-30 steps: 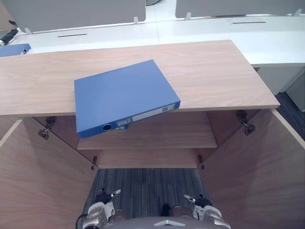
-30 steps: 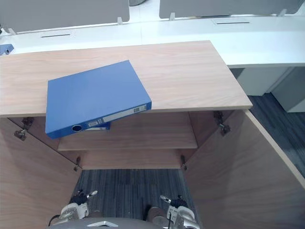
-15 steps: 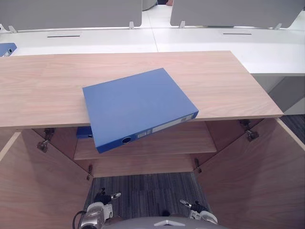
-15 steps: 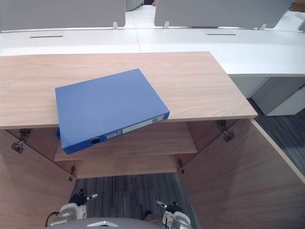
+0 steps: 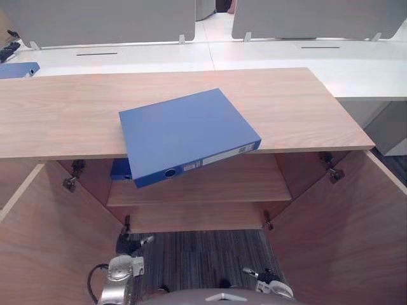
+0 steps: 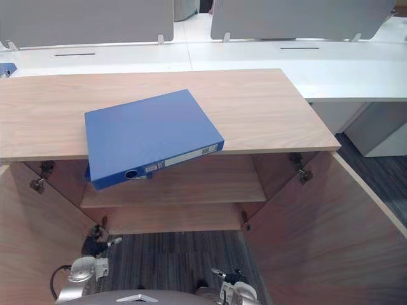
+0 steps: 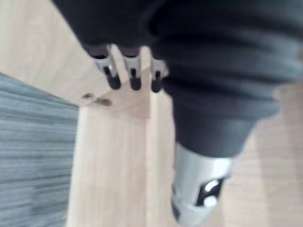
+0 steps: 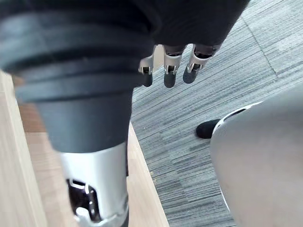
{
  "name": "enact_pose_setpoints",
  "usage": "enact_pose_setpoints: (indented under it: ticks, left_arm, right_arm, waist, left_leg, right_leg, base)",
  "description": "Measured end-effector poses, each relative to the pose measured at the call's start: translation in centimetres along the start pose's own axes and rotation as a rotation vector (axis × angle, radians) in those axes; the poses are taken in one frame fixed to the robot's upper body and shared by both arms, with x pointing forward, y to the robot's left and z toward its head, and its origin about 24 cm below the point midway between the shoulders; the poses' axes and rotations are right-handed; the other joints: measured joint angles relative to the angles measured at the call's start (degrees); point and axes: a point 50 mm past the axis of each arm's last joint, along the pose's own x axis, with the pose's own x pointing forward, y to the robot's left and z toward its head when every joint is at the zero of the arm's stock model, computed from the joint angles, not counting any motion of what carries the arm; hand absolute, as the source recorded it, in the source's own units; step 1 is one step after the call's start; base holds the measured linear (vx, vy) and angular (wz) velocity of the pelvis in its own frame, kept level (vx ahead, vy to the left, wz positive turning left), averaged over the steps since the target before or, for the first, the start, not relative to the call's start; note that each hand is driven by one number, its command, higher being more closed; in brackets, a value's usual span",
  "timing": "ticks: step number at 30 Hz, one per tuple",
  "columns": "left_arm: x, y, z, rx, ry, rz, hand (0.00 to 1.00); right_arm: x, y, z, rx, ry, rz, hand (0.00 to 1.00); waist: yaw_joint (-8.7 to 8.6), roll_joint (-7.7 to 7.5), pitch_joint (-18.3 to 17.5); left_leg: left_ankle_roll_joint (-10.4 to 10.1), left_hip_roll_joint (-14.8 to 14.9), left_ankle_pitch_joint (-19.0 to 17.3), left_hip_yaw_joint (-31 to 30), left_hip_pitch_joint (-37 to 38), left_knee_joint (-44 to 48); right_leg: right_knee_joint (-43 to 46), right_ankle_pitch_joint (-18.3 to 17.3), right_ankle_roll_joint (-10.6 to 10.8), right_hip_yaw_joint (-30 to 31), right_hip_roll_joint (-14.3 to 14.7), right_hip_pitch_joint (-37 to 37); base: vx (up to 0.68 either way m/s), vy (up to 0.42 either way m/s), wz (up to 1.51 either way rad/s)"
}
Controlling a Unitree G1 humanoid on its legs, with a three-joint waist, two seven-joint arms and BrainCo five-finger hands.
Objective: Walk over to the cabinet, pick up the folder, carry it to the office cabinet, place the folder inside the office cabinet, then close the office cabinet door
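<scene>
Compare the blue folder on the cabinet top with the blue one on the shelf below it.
The top folder lies in full view on the cabinet top, skewed, one corner overhanging its front edge; the shelf folder sits inside on the shelf, mostly hidden. The top folder's spine shows a ring hole and label; the shelf folder's spine is mostly hidden. Both are blue.

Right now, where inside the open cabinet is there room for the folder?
The shelf is bare from its middle to the right wall; its left end holds another blue item, partly hidden beneath the folder. The cabinet top is bare on both sides of the folder. The left hand and right hand hang low, open.
</scene>
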Motion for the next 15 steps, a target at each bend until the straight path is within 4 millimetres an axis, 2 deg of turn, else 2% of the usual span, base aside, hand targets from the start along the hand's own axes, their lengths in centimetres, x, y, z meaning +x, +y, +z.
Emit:
enact_pose_setpoints:
  ticks: [1, 5, 9, 15]
  left_arm:
    - [-0.1, 0.1, 0.3, -0.002, -0.013, 0.005, 0.00]
    - [-0.8, 0.6, 3.3, -0.016, -0.174, 0.025, 0.00]
    - [-2.1, 1.1, 6.1, -0.003, -0.334, 0.068, 0.00]
    - [-3.7, 1.6, 9.6, -0.007, -0.519, 0.107, 0.00]
  right_arm:
    - [0.0, 0.0, 0.0, -0.002, -0.003, 0.001, 0.00]
    - [-0.2, -0.1, -0.2, -0.002, -0.011, -0.001, 0.00]
    - [-0.4, -0.1, -0.6, -0.016, -0.019, 0.006, 0.00]
    - [-0.5, -0.1, -0.8, -0.020, -0.015, 0.007, 0.00]
  waist:
    - [0.02, -0.01, 0.0]
    - [0.15, -0.11, -0.1]
    - [0.78, -0.50, -0.4]
    - [0.83, -0.61, -0.9]
  left_leg:
    - [0.0, 0.0, 0.0, -0.1, 0.0, 0.0]
    - [-0.4, -0.4, 0.6, -1.5, 0.1, -1.0]
    - [-0.3, -0.5, 1.1, -1.6, 1.1, -2.0]
    - [0.0, -0.5, 1.3, -2.4, 2.1, -2.5]
  right_leg:
    - [0.0, 0.0, 0.0, 0.0, 0.0, 0.1]
    - [-0.3, -0.5, 0.3, -1.1, -0.5, 0.6]
    - [0.0, -0.5, 0.4, -1.3, -0.5, 1.0]
    - [0.2, -0.8, 0.7, -2.1, -0.5, 2.7]
  base:
    - [-0.12, -0.011, 0.06]
    - [-0.06, -0.003, 0.16]
    - [0.01, -0.001, 0.02]
    - [0.03, -0.004, 0.07]
